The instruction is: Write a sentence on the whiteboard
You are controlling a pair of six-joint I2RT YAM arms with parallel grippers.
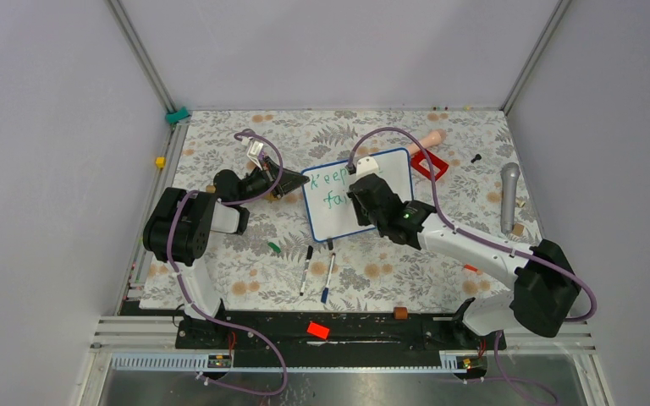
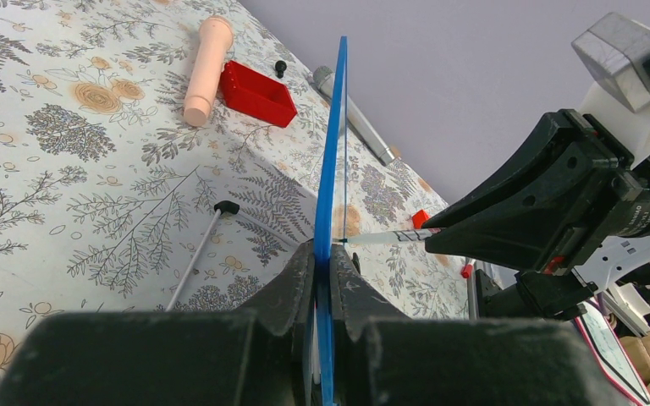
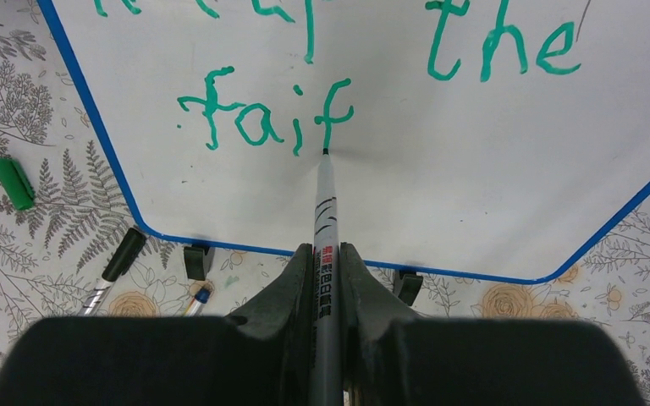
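The whiteboard (image 1: 338, 222) stands tilted on its black feet mid-table, its white face (image 3: 474, 169) filling the right wrist view. The sentence (image 3: 262, 118) in green reads "Keep the" above and "fai" plus one fresh stroke below. My left gripper (image 1: 298, 183) is shut on the board's blue left rim (image 2: 332, 169), both jaws pressed against it (image 2: 328, 254). My right gripper (image 3: 327, 254) is shut on a grey marker (image 3: 325, 203). The marker's tip touches the board at the foot of the last stroke. From the left wrist, the marker (image 2: 385, 238) meets the board's far side.
A green cap (image 1: 274, 248) and two capped markers (image 1: 305, 269) (image 1: 328, 277) lie in front of the board. Behind it sit a red tray (image 1: 430, 164) and a peach cylinder (image 1: 427, 140). A grey microphone (image 1: 509, 196) lies at the right.
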